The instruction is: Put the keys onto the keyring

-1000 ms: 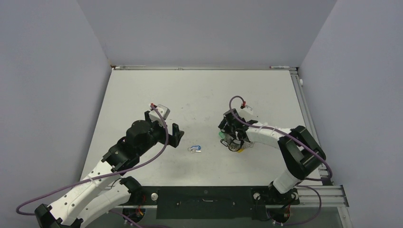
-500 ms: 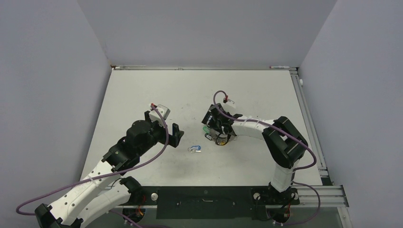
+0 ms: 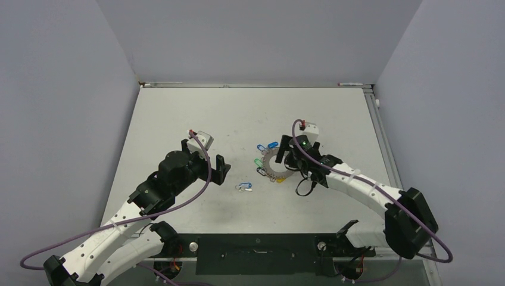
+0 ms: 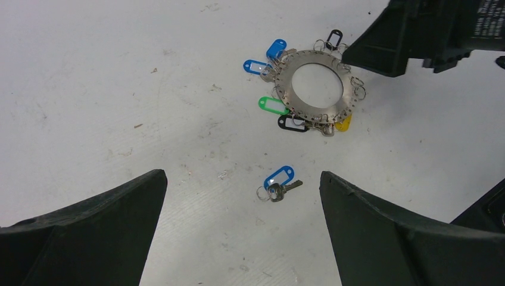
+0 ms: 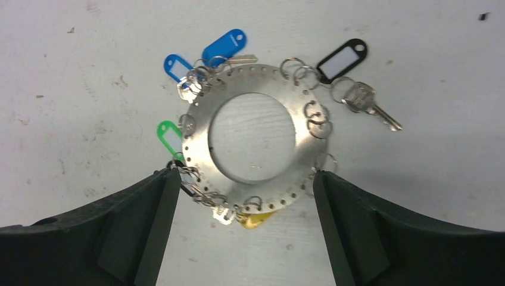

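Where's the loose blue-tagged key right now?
In the top view the loose key lies on the table mid-scene, just right of the left end effector and near-left of the keyring, touching neither.

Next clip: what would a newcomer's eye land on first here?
The wide grey keyring, fringed with blue, green, black and yellow tags, lies flat right of centre, next to the open right gripper. One loose key with a blue tag lies alone between the arms, ahead of the open left gripper.
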`<action>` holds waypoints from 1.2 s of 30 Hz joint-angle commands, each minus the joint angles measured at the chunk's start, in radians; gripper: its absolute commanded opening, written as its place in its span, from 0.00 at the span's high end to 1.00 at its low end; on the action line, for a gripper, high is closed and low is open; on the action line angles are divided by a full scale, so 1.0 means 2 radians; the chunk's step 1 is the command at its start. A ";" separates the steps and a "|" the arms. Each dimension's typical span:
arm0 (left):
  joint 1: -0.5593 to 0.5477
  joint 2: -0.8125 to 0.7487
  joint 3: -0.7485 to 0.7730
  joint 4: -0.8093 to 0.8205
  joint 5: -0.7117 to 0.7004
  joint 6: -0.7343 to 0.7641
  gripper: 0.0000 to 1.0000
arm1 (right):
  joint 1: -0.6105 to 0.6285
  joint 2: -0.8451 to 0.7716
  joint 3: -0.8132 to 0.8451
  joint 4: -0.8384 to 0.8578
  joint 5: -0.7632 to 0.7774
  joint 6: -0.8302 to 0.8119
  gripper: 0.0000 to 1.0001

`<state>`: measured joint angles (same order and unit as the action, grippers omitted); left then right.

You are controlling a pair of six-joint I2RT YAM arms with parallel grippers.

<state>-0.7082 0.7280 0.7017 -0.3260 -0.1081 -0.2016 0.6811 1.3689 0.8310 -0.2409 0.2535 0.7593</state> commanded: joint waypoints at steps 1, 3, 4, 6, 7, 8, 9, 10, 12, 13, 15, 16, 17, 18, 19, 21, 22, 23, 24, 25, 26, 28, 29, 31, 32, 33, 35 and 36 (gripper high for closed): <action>-0.003 -0.001 0.001 0.008 0.002 0.003 0.00 | -0.052 -0.092 -0.062 -0.007 -0.012 -0.061 0.16; -0.003 0.001 0.002 0.009 0.003 0.003 0.00 | -0.093 -0.133 -0.091 0.004 -0.061 -0.075 0.19; -0.003 0.003 0.002 0.009 0.003 0.003 0.00 | -0.111 -0.146 -0.102 0.007 -0.080 -0.081 0.20; -0.003 0.005 0.002 0.008 0.003 0.004 0.00 | -0.142 -0.154 -0.113 0.013 -0.118 -0.098 0.23; -0.003 0.007 0.003 0.008 0.002 0.004 0.00 | -0.153 -0.151 -0.114 0.013 -0.138 -0.104 0.24; -0.003 0.008 0.003 0.008 0.001 0.005 0.00 | -0.161 -0.145 -0.114 0.014 -0.155 -0.110 0.25; -0.003 0.009 0.003 0.008 0.000 0.005 0.00 | -0.168 -0.137 -0.114 0.017 -0.172 -0.117 0.27; -0.003 0.011 0.003 0.008 -0.001 0.006 0.00 | -0.173 -0.128 -0.114 0.020 -0.187 -0.121 0.28; -0.003 0.013 0.002 0.008 -0.004 0.006 0.00 | -0.178 -0.108 -0.116 0.034 -0.217 -0.127 0.31; -0.003 0.015 0.003 0.008 -0.006 0.007 0.00 | -0.179 -0.098 -0.119 0.044 -0.239 -0.129 0.33; -0.003 0.018 0.003 0.007 -0.008 0.008 0.00 | -0.180 -0.079 -0.124 0.063 -0.267 -0.132 0.36; -0.002 0.021 0.003 0.007 -0.008 0.009 0.00 | -0.180 -0.069 -0.125 0.069 -0.276 -0.134 0.37; -0.003 0.023 0.003 0.007 -0.010 0.009 0.00 | -0.180 -0.060 -0.126 0.073 -0.281 -0.135 0.38; -0.002 0.026 0.003 0.007 -0.010 0.010 0.00 | -0.180 -0.051 -0.126 0.077 -0.285 -0.138 0.38; -0.002 0.029 0.004 0.007 -0.010 0.010 0.00 | -0.181 -0.043 -0.125 0.079 -0.289 -0.141 0.39; -0.001 0.034 0.006 0.007 -0.010 0.011 0.00 | -0.183 -0.032 -0.125 0.084 -0.292 -0.145 0.40; -0.001 0.038 0.006 0.006 -0.010 0.011 0.00 | -0.185 -0.028 -0.125 0.085 -0.293 -0.147 0.41; 0.000 0.041 0.007 0.006 -0.011 0.012 0.00 | -0.187 -0.025 -0.125 0.088 -0.295 -0.148 0.41; 0.001 0.045 0.008 0.005 -0.010 0.012 0.00 | -0.189 -0.023 -0.126 0.092 -0.297 -0.150 0.42; 0.002 0.047 0.009 0.005 -0.010 0.012 0.02 | -0.192 -0.021 -0.126 0.094 -0.299 -0.151 0.43; 0.003 0.049 0.010 0.005 -0.009 0.013 0.05 | -0.195 -0.018 -0.126 0.097 -0.301 -0.153 0.44; 0.004 0.053 0.011 0.005 -0.008 0.013 0.05 | -0.202 -0.010 -0.127 0.103 -0.308 -0.157 0.45; 0.005 0.055 0.011 0.005 -0.008 0.013 0.05 | -0.204 -0.005 -0.127 0.106 -0.309 -0.158 0.46; 0.006 0.058 0.012 0.005 -0.007 0.013 0.05 | -0.210 0.005 -0.129 0.114 -0.316 -0.159 0.47; 0.007 0.060 0.012 0.004 -0.006 0.013 0.05 | -0.211 0.010 -0.130 0.116 -0.320 -0.159 0.47; 0.008 0.061 0.013 0.004 -0.005 0.013 0.05 | -0.212 0.014 -0.131 0.116 -0.324 -0.159 0.47; 0.010 0.062 0.013 0.004 -0.005 0.013 0.05 | -0.212 0.024 -0.133 0.138 -0.334 -0.157 0.48; 0.010 0.063 0.013 0.004 -0.005 0.013 0.05 | -0.212 0.028 -0.134 0.144 -0.339 -0.156 0.48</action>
<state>-0.6971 0.8513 0.7017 -0.3260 -0.1196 -0.1886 0.2626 1.3991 0.5743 -0.0547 -0.3698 0.4583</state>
